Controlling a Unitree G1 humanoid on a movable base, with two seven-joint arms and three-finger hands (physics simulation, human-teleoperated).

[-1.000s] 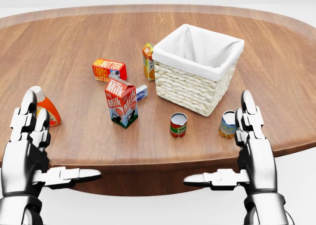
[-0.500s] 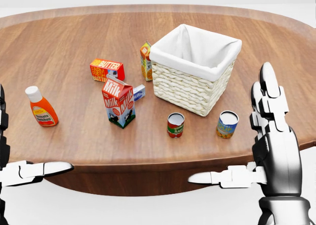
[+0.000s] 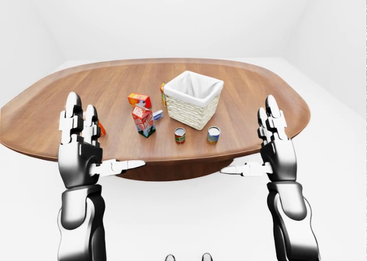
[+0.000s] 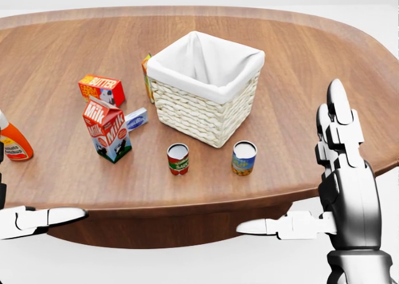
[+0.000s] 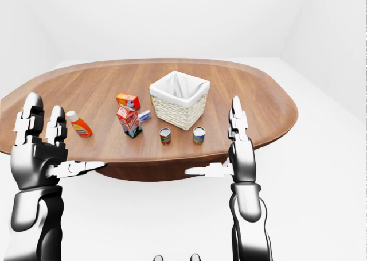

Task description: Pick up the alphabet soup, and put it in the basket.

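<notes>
Alphabet soup [image 4: 244, 157]: small cylindrical tin beside square woven basket [image 4: 206, 106].

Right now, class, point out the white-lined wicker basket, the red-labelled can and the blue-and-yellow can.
White-lined wicker basket [image 4: 199, 109], head view, woven wall.
Red-labelled can [image 4: 178, 160], head view, label.
Blue-and-yellow can [image 4: 244, 160], head view, label.

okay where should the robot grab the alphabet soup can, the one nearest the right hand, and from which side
Grip the alphabet soup can around its round side wall, mid-height: it stands upright, apart from the basket and the red can. Probably come in from the head view's right with the open right hand, which is nearest.
</notes>
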